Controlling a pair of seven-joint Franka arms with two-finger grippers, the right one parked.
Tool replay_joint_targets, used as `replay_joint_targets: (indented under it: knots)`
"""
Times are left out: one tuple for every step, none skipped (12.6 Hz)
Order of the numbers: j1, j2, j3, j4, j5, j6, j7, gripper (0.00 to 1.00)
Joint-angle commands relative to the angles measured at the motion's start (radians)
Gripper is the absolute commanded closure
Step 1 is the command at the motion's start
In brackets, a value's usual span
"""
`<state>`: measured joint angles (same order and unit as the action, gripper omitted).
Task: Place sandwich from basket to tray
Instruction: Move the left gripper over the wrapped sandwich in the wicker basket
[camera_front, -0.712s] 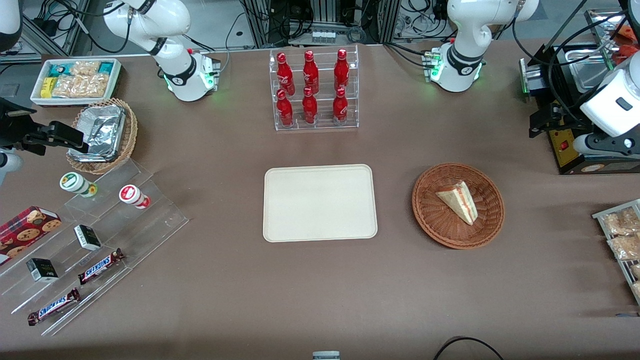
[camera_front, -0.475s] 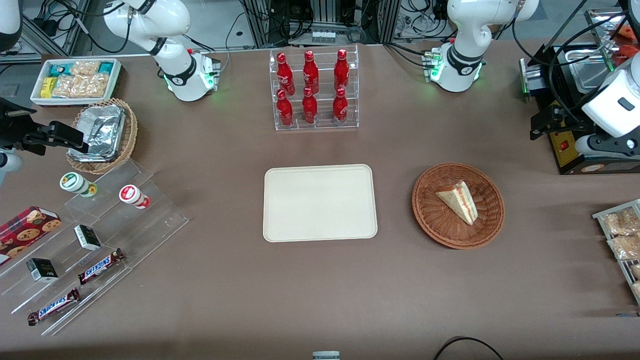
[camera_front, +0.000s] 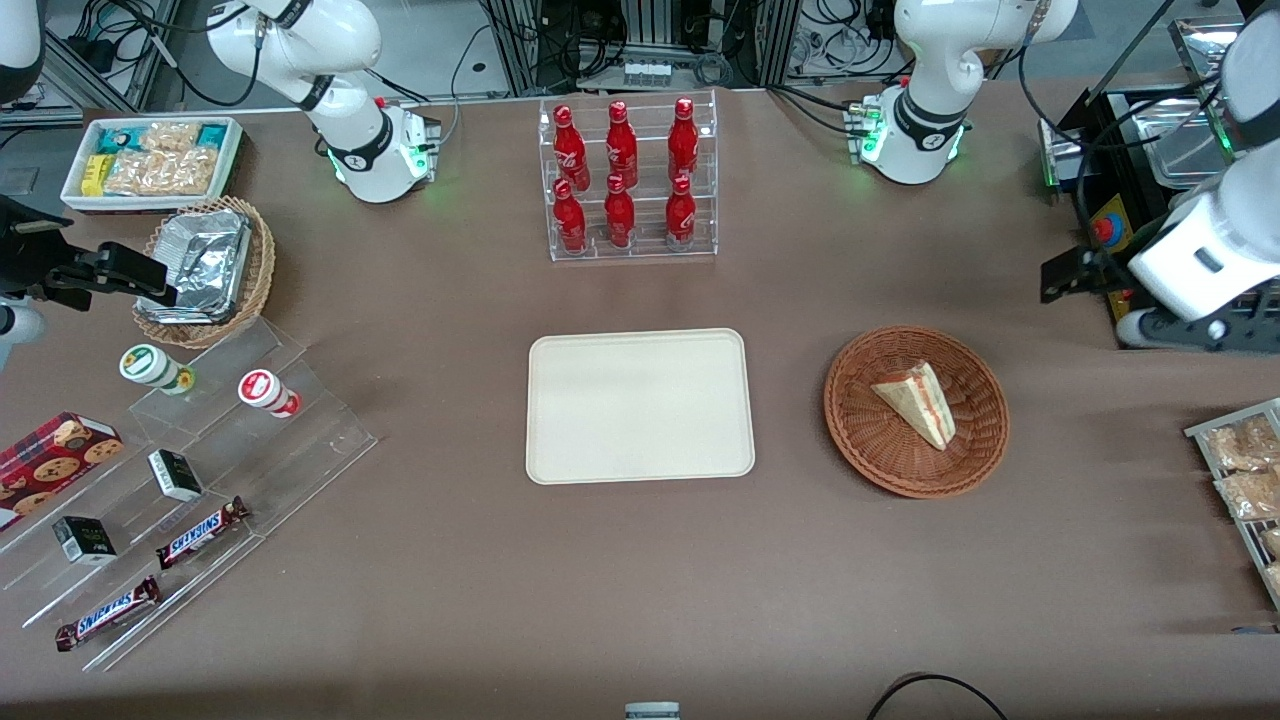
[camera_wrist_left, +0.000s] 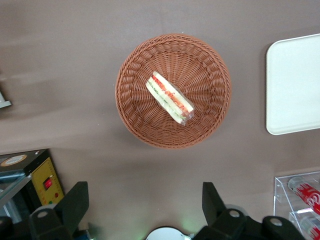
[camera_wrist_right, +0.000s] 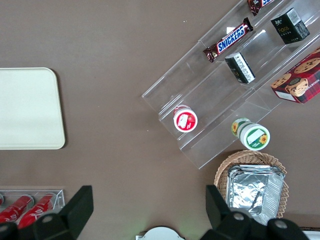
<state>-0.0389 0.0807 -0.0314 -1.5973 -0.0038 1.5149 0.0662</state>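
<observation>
Brown table (camera_front: 640, 580): tray (camera_front: 640, 406) mid, basket (camera_front: 880, 450) beside; hand (camera_wrist_left: 145, 210) above, open.

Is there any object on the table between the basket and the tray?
No. In the front view only bare brown table separates the basket from the tray. The hand, fingers open, hangs above the table beside the basket.

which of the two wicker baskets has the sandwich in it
The reddish-brown basket beside the tray holds the sandwich; the open pincer hovers off to its side.

The tray (camera_wrist_right: 27, 107) is seen near one finger of the parked hand (camera_wrist_right: 147, 210). A foil-filled wicker basket (camera_wrist_right: 250, 156) is seen by the other finger, a stepped rack (camera_wrist_right: 210, 95) farther off.
</observation>
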Motion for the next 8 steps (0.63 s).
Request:
replay_joint_targets:
  knots:
    - [-0.009,-0.024,0.004,-0.124,0.001,0.092,-0.002,0.00]
    - [-0.009,-0.022,0.004,-0.151,0.001,0.117,-0.002,0.00]
    - [-0.009,-0.022,0.004,-0.188,0.001,0.158,-0.003,0.00]
    - [-0.010,-0.025,0.002,-0.229,0.001,0.201,-0.006,0.00]
    - [-0.013,-0.030,-0.001,-0.274,0.001,0.250,-0.029,0.00]
    - [-0.024,-0.035,-0.002,-0.320,0.002,0.301,-0.067,0.00]
    - [-0.027,-0.039,-0.004,-0.355,0.002,0.347,-0.110,0.00]
    - [-0.045,-0.041,-0.004,-0.386,0.002,0.385,-0.149,0.00]
